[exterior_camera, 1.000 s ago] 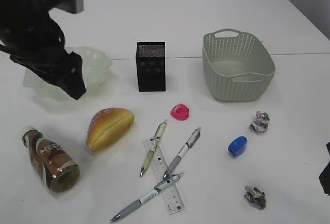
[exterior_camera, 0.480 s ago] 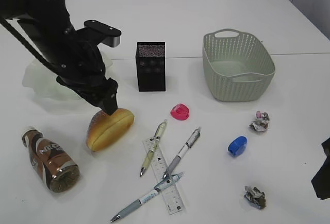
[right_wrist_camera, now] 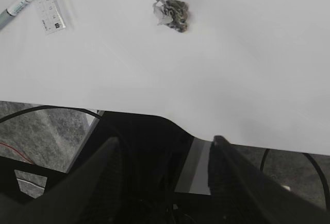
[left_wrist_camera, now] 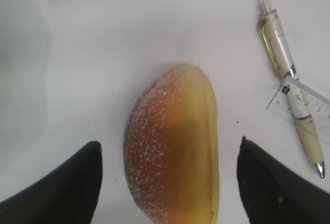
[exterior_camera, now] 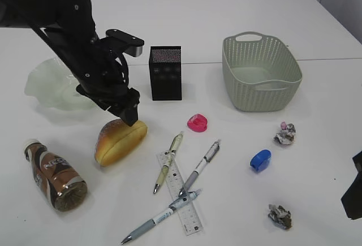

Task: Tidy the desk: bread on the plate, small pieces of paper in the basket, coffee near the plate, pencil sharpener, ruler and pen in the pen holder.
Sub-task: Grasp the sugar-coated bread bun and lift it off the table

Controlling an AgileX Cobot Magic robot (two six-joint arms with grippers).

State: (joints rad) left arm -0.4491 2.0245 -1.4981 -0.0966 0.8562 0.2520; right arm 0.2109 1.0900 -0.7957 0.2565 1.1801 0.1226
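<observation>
Golden-brown bread [left_wrist_camera: 172, 147] is straddled by the left gripper's [left_wrist_camera: 167, 183] wide-spread fingers [left_wrist_camera: 67, 183]; these should be lowered further before closing gently across its width.

The bread [exterior_camera: 120, 139] was golden-brown, the basket [exterior_camera: 261, 72] grey-green and perforated, the holder [exterior_camera: 166, 72] black mesh, the counter [exterior_camera: 226, 14] white.

desk [exterior_camera: 226, 14]: smooth white, slight sheen | bread [left_wrist_camera: 172, 147]: matt crust, sugar-dusted, rough | basket [exterior_camera: 260, 73]: perforated matt plastic | pen holder [exterior_camera: 166, 73]: black metal mesh | ruler [exterior_camera: 186, 206]: clear plastic | plate [exterior_camera: 48, 85]: translucent, glossy
</observation>
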